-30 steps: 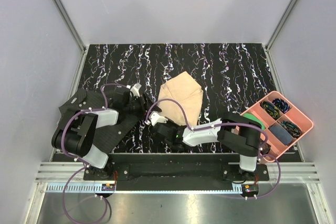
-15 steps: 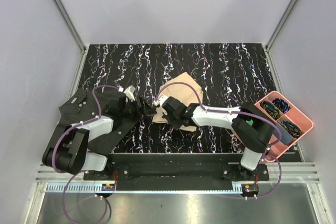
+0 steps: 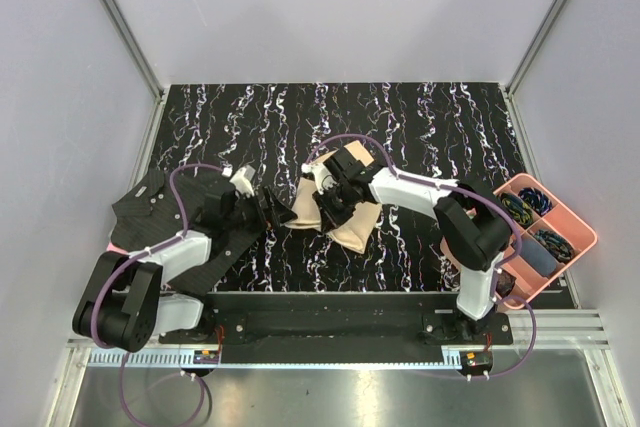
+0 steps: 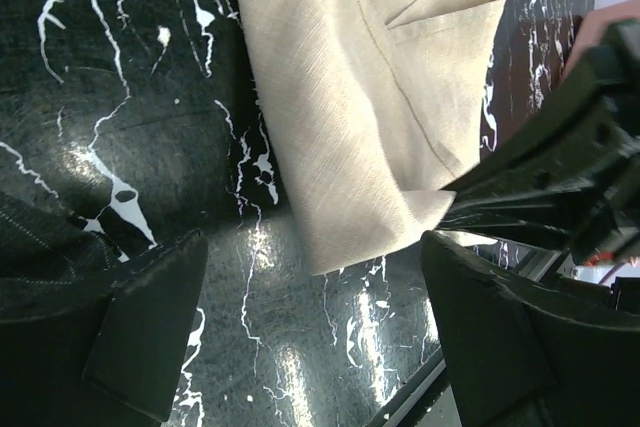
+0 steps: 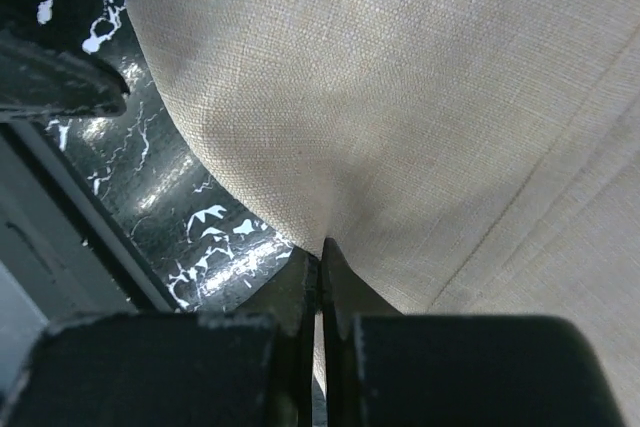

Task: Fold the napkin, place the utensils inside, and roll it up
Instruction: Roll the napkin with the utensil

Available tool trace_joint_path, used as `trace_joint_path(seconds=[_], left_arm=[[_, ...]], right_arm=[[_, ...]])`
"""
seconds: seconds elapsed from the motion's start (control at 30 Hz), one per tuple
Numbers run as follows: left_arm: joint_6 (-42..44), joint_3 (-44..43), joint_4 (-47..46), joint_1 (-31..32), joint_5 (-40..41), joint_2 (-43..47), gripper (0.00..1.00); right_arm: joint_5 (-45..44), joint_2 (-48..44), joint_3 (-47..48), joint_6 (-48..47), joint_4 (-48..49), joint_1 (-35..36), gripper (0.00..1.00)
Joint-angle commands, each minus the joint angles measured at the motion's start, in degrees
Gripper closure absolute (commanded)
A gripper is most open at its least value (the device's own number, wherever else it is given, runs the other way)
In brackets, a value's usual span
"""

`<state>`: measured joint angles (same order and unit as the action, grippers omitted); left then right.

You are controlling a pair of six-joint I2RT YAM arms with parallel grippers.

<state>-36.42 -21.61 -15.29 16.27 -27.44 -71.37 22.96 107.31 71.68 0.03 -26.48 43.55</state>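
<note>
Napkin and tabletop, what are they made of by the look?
The napkin: woven cloth, probably linen or cotton, matte beige; visible weave, stitched seam, soft folds. The tabletop: hard glossy black with white marble-like veining and glare spots; laminate or polished stone, can't tell which.

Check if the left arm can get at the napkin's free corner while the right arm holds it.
Probably yes. The left arm faces the napkin's loose corner with jaws open and only bare tabletop between. The right arm, jaws shut on the napkin, sits close alongside, so clearance is tight.
</note>
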Motion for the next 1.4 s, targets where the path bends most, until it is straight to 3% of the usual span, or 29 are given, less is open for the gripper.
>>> trace_joint_path(seconds=[0.0, 0.2, 0.47, 0.57, 0.8, 0.83, 0.97, 1.03, 1.1, 1.17, 1.37], left_arm=[[0.7, -2.0, -4.5, 0.3, -2.4, -1.5, 0.10], [1.4, -2.2, -4.6, 0.6, -3.2, -1.8, 0.10], [-1.4, -6.9, -6.3, 0.7, -2.9, -9.7, 0.17], [-1.5, -7.7, -5.7, 0.8, -3.1, -12.7, 0.25], [-0.8, -9.0, -5.2, 0.9, -4.2, -16.9, 0.54], [0.1, -9.3, -4.5, 1.0, -3.9, -17.4, 0.63], [3.5, -11.7, 2.7, 1.2, -2.0, -18.5, 0.70], [4.6, -12.4, 3.8, 1.3, -1.7, -17.8, 0.67], [5.0, -12.7, 4.7, 1.2, -0.8, -16.2, 0.38], [5.5, -13.0, 6.0, 1.2, 1.8, -12.8, 0.20], [7.6, -11.1, 7.4, 1.3, 5.6, -2.8, 0.13]], right_arm=[[11.6, 3.8, 3.7, -1.1, -3.8, -2.9, 1.00], [17.7, 7.8, 6.5, -1.1, -5.9, -5.9, 1.00], [17.4, 9.5, 7.6, -2.7, -7.5, -6.7, 1.00], [17.2, 9.5, 7.7, -2.7, -7.5, -6.7, 1.00], [17.4, 9.6, 7.4, -2.4, -7.5, -6.7, 1.00], [17.4, 9.5, 7.4, -2.4, -7.6, -6.7, 1.00], [18.0, 9.7, 7.9, -2.0, -7.7, -6.8, 1.00], [18.3, 9.9, 8.4, -1.7, -8.1, -6.9, 1.00], [19.2, 10.2, 8.8, -1.4, -8.7, -7.2, 1.00], [20.9, 10.7, 9.6, -1.1, -9.3, -7.4, 1.00], [25.6, 12.8, 11.8, -0.4, -10.7, -9.5, 1.00]])
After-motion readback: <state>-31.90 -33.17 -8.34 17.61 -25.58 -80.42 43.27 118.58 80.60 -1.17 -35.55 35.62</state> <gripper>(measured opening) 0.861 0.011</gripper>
